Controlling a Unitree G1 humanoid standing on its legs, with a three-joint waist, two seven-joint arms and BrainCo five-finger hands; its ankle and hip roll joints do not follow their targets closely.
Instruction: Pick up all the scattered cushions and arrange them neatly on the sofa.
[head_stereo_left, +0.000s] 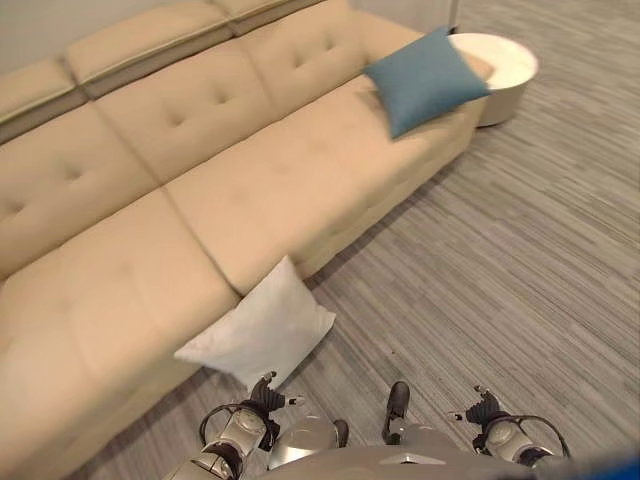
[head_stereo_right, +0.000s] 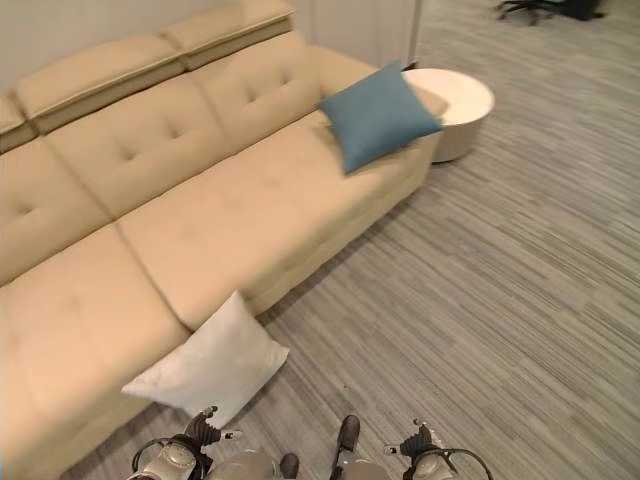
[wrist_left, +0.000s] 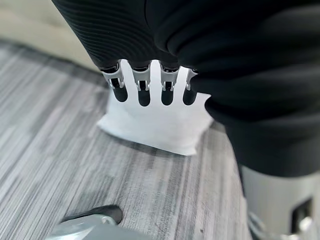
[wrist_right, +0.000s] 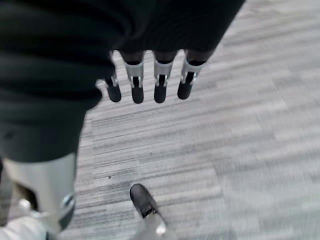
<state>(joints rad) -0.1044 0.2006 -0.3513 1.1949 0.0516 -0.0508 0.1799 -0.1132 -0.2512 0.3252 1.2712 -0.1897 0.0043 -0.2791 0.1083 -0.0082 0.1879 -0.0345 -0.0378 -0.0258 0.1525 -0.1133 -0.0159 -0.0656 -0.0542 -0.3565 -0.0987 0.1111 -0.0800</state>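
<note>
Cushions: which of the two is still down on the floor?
The white cushion, lying on the grey floor and leaning against the sofa front, close to the left hand. The blue cushion already sits up on the seat.

Head stereo pair looking down on sofa (head_stereo_left: 200, 200) and floor (head_stereo_left: 520, 260), wrist views close above floor.

Left robot hand (head_stereo_left: 268, 392) and right robot hand (head_stereo_left: 484, 408) hang low, fingers relaxed.
</note>
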